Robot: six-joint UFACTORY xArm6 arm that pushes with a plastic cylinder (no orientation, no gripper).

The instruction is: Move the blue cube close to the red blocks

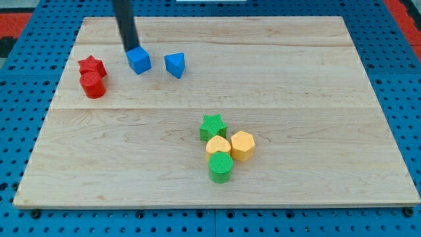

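Where my tip [131, 50] ends, the blue cube [139, 60] touches it.

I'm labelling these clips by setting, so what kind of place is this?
Probably a robotics lab bench, not a home or shop. A wooden board lies on blue perforated pegboard, small coloured blocks are scattered on it, and my tip sits at the top-left edge of the blue cube.

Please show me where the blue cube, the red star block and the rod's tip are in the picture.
blue cube [139, 60]: camera view, on its front face.
red star block [92, 66]: camera view, on its top face.
my tip [130, 49]: camera view, at the rod's very end, at the blue cube's upper left edge.
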